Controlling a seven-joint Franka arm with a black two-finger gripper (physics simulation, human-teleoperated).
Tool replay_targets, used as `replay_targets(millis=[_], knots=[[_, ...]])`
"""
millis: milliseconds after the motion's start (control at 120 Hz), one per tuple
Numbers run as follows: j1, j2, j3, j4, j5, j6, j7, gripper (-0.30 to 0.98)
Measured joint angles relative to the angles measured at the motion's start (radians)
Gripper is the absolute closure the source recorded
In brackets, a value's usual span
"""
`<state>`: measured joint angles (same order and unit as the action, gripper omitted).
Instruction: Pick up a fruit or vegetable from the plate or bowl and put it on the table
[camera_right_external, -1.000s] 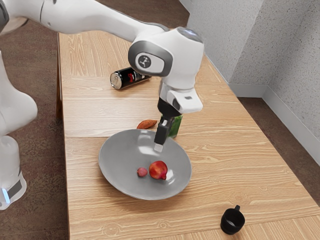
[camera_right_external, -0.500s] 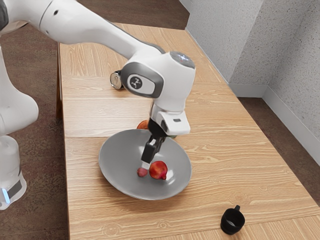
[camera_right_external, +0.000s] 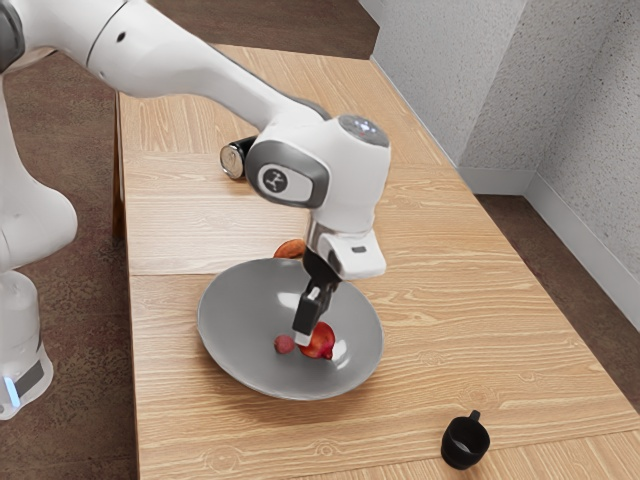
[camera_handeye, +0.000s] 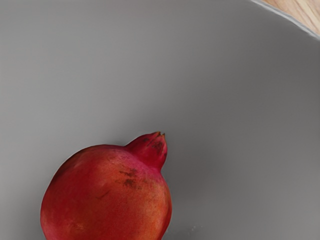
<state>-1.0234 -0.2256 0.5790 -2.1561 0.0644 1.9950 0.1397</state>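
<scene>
My gripper (camera_right_external: 303, 338) points down into the grey bowl (camera_right_external: 237, 330), its tip at the near upper edge of the red pomegranate (camera_right_external: 321, 343) and partly overlapping it in the exterior view. Whether it touches the fruit, and how its fingers stand, cannot be told. A small pinkish round fruit (camera_right_external: 284, 344) lies in the bowl just to the exterior view's left of the pomegranate. The wrist view has the pomegranate (camera_handeye: 107, 195) close under my hand, its crown clearly visible, resting on the bowl's grey surface (camera_handeye: 225, 125).
Behind the bowl lies an orange-brown item (camera_right_external: 290, 249), partly hidden. A dark can (camera_right_external: 235, 160) rests on its side farther back, partly behind the arm. The black mug (camera_right_external: 465, 441) stands near the front on the wooden table (camera_right_external: 480, 330).
Over the last second my hand has come down into the bowl, first toward the exterior view's left, then slightly back right to the pomegranate. Both fruits have stayed where they were.
</scene>
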Motion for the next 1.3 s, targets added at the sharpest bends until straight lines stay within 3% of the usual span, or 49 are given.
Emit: replay_targets(millis=[1300], knots=[[0.015,0.06,0.036,-0.061,-0.031,0.123,0.001,0.0]])
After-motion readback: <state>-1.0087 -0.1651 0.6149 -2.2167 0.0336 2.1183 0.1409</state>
